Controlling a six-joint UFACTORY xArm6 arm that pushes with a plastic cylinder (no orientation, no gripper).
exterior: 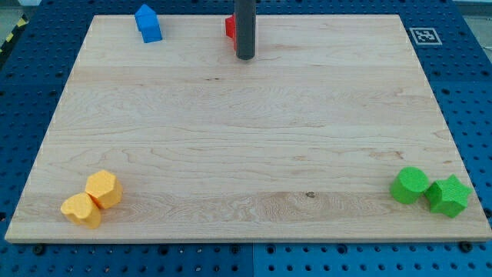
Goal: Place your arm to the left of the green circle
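Note:
The green circle [410, 185] sits near the board's bottom right corner, touching a green star-shaped block [448, 195] on its right. My tip [245, 57] is at the view's top centre, far up and to the left of the green circle. A red block [230, 29] is right behind the rod, mostly hidden by it.
A blue block [148, 23] stands at the top left. Two yellow blocks, one [104, 188] and another [81, 209], touch each other at the bottom left. A marker tag [421, 35] is at the board's top right corner. The wooden board [246, 138] lies on a blue perforated table.

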